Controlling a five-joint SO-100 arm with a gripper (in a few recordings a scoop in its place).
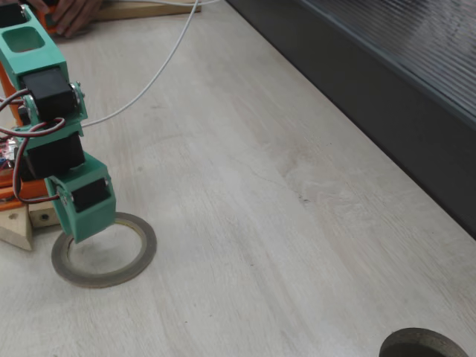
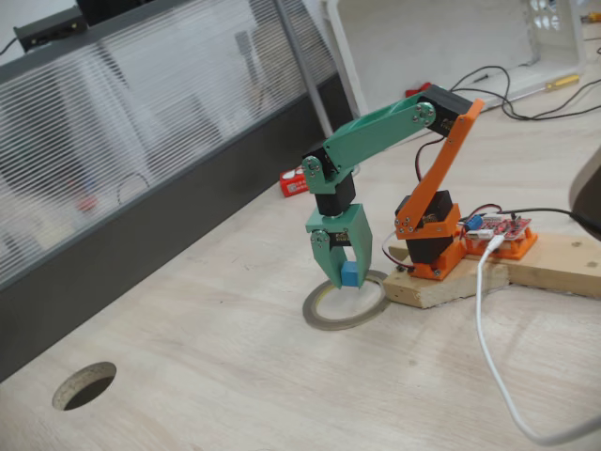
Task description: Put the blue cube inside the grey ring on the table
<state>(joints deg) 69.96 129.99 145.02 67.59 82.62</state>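
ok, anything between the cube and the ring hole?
Nothing visible. The pincer holds the cube right over the ring; the hole beneath looks bare, just table showing through.

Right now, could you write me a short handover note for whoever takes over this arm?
Gripper: shut on the blue cube, pointing down over the grey ring, held at the near rim of its opening in a fixed view.
Grey ring: flat on the table, beside the arm's wooden base.
Done: cube picked up and carried to the ring.
Left: the cube looks just above the table, though contact is hard to judge; lower if needed, open the jaws so it rests inside the ring, then lift the arm away.
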